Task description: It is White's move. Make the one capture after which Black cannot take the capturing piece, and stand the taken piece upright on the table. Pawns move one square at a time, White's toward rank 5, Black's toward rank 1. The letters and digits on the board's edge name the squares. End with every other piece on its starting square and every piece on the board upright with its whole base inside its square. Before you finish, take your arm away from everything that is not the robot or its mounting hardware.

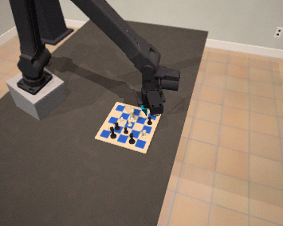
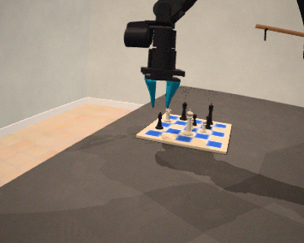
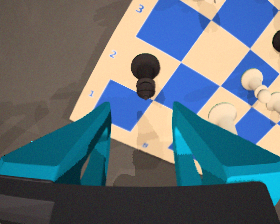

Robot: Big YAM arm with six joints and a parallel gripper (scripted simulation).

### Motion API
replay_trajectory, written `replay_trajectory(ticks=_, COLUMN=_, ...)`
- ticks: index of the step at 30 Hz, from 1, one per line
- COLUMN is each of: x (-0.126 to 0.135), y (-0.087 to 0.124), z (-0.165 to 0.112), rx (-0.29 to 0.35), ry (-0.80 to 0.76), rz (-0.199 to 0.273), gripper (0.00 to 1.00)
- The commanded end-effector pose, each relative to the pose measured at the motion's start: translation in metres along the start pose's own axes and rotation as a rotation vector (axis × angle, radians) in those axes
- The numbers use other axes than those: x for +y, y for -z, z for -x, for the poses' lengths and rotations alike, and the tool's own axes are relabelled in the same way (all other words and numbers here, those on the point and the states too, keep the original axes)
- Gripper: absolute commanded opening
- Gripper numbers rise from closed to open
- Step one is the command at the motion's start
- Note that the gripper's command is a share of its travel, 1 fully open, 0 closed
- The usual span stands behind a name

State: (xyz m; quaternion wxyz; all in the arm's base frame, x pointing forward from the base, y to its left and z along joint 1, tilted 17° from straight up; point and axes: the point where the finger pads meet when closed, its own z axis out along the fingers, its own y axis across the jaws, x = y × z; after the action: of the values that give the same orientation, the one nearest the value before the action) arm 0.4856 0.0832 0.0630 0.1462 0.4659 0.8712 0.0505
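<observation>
The small blue and cream chessboard (image 1: 127,126) lies on the dark mat and holds several black and white pieces. My gripper (image 2: 159,104) hangs above the board's edge, close to the pieces. Its teal fingers are partly apart with nothing between them, as the wrist view (image 3: 140,143) shows. A black piece (image 3: 145,72) stands upright just ahead of the fingertips, near the board's edge; it also shows in the exterior view (image 2: 159,121). A tall white piece (image 2: 189,123) stands mid-board. A low white piece sits near the front edge; I cannot tell whether it is upright.
Black pieces (image 1: 131,138) stand along the board's near side. The arm's grey base block (image 1: 35,93) stands at the mat's left. The mat's edge and tiled floor (image 1: 229,139) lie just right of the board.
</observation>
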Motion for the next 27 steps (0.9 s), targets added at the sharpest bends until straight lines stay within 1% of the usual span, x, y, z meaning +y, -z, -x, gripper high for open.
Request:
replay_trajectory(ticks=1, x=0.002, y=-0.005, z=0.009, rx=-0.007, ry=-0.007, rz=0.005, gripper=0.35)
replay_trajectory(ticks=15, x=-0.002, y=-0.007, z=0.006, rx=-0.004, ry=-0.01, rz=-0.001, gripper=0.35)
replay_trajectory(ticks=21, x=0.001, y=-0.005, z=0.001, rx=-0.004, ry=-0.01, rz=0.005, gripper=0.35)
replay_trajectory(ticks=22, x=0.005, y=-0.004, z=0.001, rx=-0.006, ry=-0.011, rz=0.011, gripper=0.35)
replay_trajectory(ticks=24, x=0.001, y=-0.005, z=-0.003, rx=-0.003, ry=-0.006, rz=0.005, gripper=0.35)
replay_trajectory(ticks=27, x=0.006, y=-0.001, z=-0.002, rx=-0.006, ry=-0.004, rz=0.014, gripper=0.35)
